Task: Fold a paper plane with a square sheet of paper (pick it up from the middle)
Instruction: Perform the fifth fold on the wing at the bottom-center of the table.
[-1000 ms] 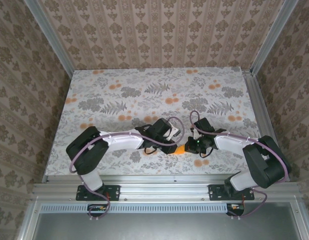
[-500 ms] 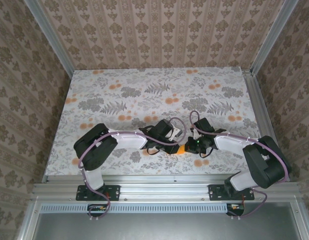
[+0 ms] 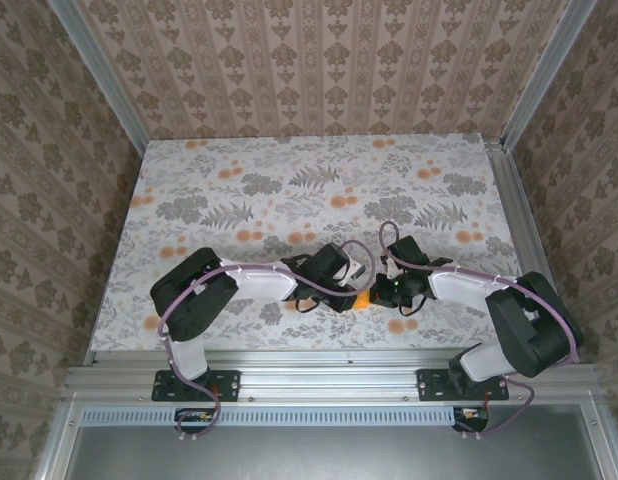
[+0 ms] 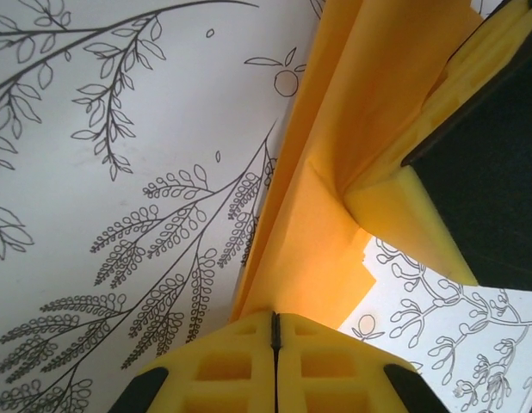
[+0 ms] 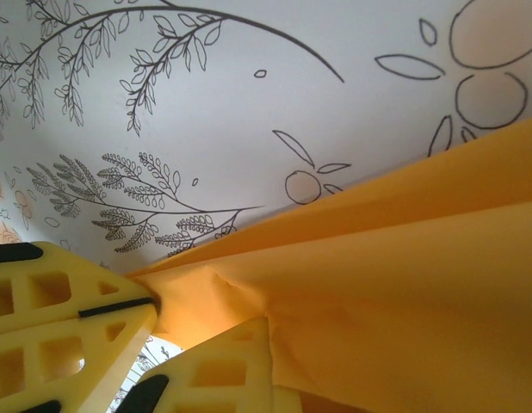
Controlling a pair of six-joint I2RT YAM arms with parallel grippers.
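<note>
The square sheet of paper [image 3: 362,298] is bright orange and folded into layers, a small sliver between the two grippers near the table's front. My left gripper [image 3: 349,290] is shut on one end of it. In the left wrist view its yellow fingers [image 4: 223,361] meet at a thin seam [image 4: 275,323], and the paper [image 4: 335,129] runs up from them. My right gripper [image 3: 381,293] is shut on the other end. In the right wrist view the paper [image 5: 404,292] drapes over that gripper [image 5: 270,344]. The grippers hide whether it has the paper plane's dart shape.
The table [image 3: 289,190] wears a grey floral cloth with small orange printed blotches [image 3: 339,201]. Patterned walls [image 3: 49,180] and aluminium rails [image 3: 514,200] close in three sides. The arm bases sit on the front rail [image 3: 329,380].
My left gripper has slid right up to the paper and closed its jaws on it. The right gripper has held still on its end.
</note>
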